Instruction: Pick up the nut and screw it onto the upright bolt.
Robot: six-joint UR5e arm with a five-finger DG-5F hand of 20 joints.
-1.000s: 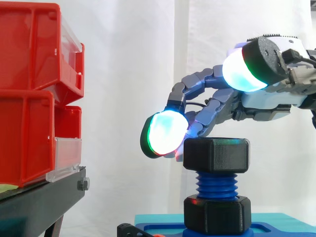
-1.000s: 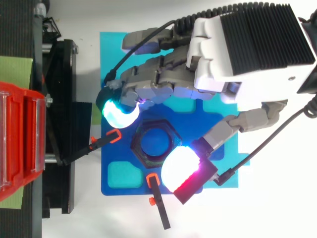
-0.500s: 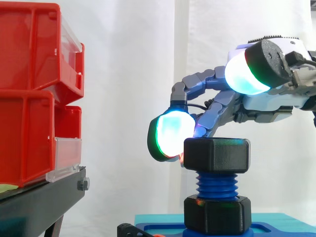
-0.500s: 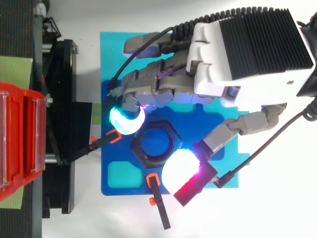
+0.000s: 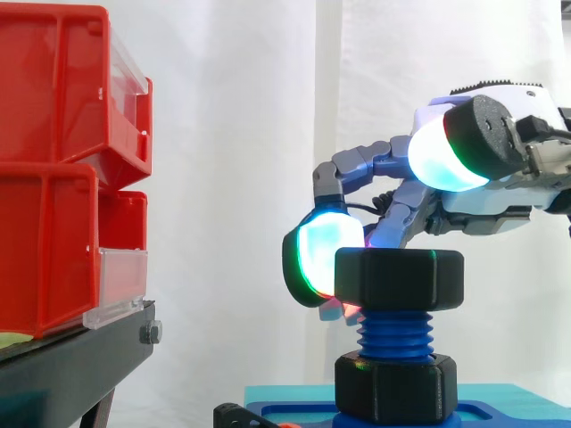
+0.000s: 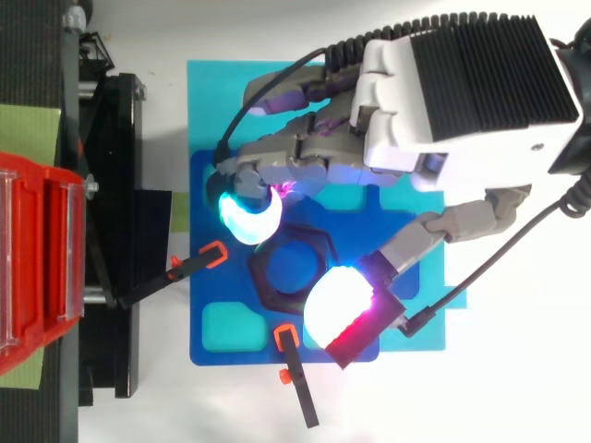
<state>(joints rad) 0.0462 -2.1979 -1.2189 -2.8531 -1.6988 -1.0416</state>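
A black hex nut [image 5: 399, 278] sits on top of the upright blue threaded bolt [image 5: 393, 334], well above the black hex collar [image 5: 395, 388] at the bolt's foot. From above, the nut [image 6: 294, 272] is a dark ring over the blue base plate [image 6: 222, 332]. My hand [image 6: 462, 92] reaches in from the right with its fingers curled round the nut's far and left sides. One cyan-glowing fingertip [image 5: 326, 259] presses the nut's left face. The thumb's pad [image 5: 442, 152] stands higher, over the nut's near edge [image 6: 334, 303].
Red bins [image 5: 53, 169] are stacked on a black stand [image 5: 71, 366] at the left. Two black clamps with orange ends [image 6: 295, 369] [image 6: 185, 268] hold the base plate on a teal mat [image 6: 208, 92]. A white curtain hangs behind.
The curled fingertip has drawn in to the right and slightly downward against the nut. The nut has turned a little and sits slightly further right on the thread.
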